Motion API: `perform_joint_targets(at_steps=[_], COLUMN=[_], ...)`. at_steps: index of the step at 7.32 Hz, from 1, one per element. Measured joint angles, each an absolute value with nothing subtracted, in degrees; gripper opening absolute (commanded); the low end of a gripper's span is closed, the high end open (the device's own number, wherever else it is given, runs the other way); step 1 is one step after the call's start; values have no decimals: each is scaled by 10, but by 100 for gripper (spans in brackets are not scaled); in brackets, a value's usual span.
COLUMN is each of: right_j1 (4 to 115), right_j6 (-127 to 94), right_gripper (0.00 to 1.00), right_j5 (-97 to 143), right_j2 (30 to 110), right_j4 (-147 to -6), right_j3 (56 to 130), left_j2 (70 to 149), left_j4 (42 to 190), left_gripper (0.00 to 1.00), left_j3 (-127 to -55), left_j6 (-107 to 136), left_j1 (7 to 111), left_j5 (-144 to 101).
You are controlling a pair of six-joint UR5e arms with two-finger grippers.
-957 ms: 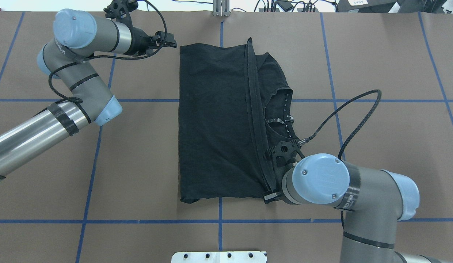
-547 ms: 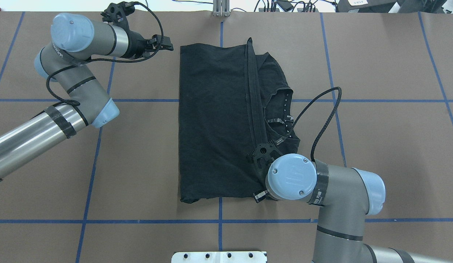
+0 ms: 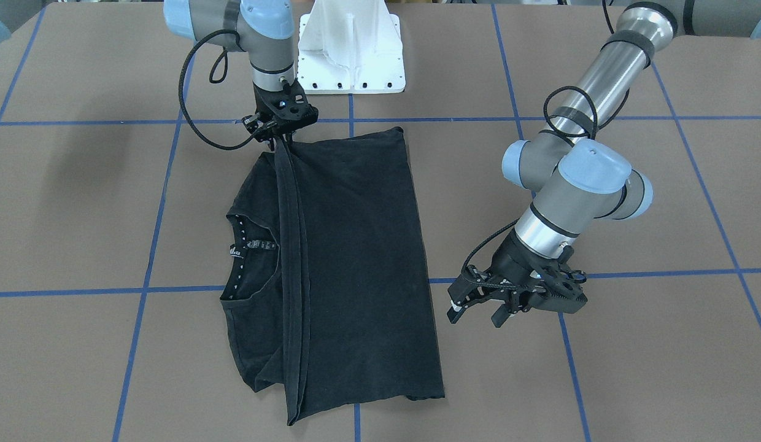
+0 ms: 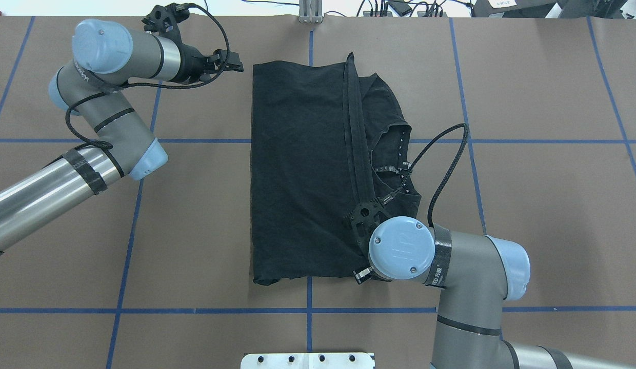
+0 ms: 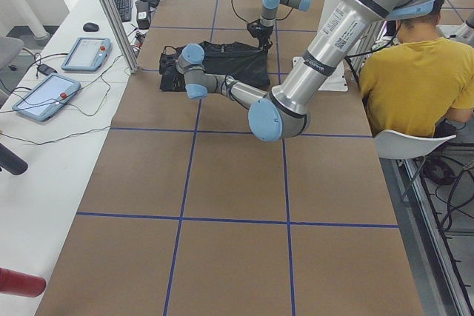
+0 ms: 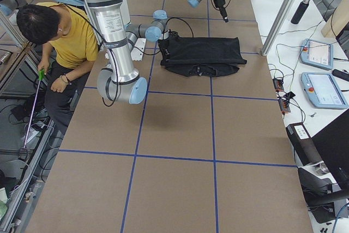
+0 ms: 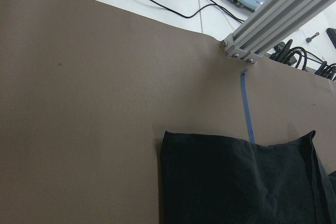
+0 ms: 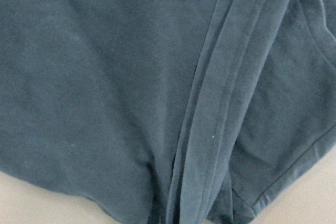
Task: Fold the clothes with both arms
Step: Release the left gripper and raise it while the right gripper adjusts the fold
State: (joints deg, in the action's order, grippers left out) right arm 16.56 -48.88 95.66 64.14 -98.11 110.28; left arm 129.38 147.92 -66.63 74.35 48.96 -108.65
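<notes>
One T-shirt (image 3: pixel 356 245) half-folded; R gripper (image 3: pixel 276 136) closing on its hem, L gripper (image 3: pixel 475 314) wide apart, empty.

Robotics lab: blue-taped grid table (image 4: pixel 543 215), teach pendants (image 6: pixel 326 90), aluminium framing (image 7: pixel 283 9)

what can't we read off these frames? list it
Right claw grip: the front-facing view shows black fingers against the black T-shirt; overhead, the right arm's wrist joint covers them; its wrist view shows fabric only. Shut on the hem or not: cannot tell.
T-shirt's folded-under layers: partly covered by the top layer.
Left wrist view: T-shirt cut by the bottom edge, left claw out of frame.
Side views: both claws too small.
</notes>
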Motion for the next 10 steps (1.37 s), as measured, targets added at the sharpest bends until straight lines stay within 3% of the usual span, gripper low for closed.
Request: perform_joint_targets(at_steps=[6,9,10], right_j1=[177,171,162], right_j6=[-491,-633,-683], right_gripper=[0,0,36], right_j5=[965,966,967], right_j2=[646,722,727], right_j4=[-983,-983,-984], right_j3=[1118,1152,1158], left_j2=[1294,1295,1294], left_j4=[1480,1480,1480], left_gripper=[100,100,100], left_j3=[-667,-673,-676], left_j6=[746,763,768], left_j1=[490,490,490], left_j5=[-1087,-1087,-1086])
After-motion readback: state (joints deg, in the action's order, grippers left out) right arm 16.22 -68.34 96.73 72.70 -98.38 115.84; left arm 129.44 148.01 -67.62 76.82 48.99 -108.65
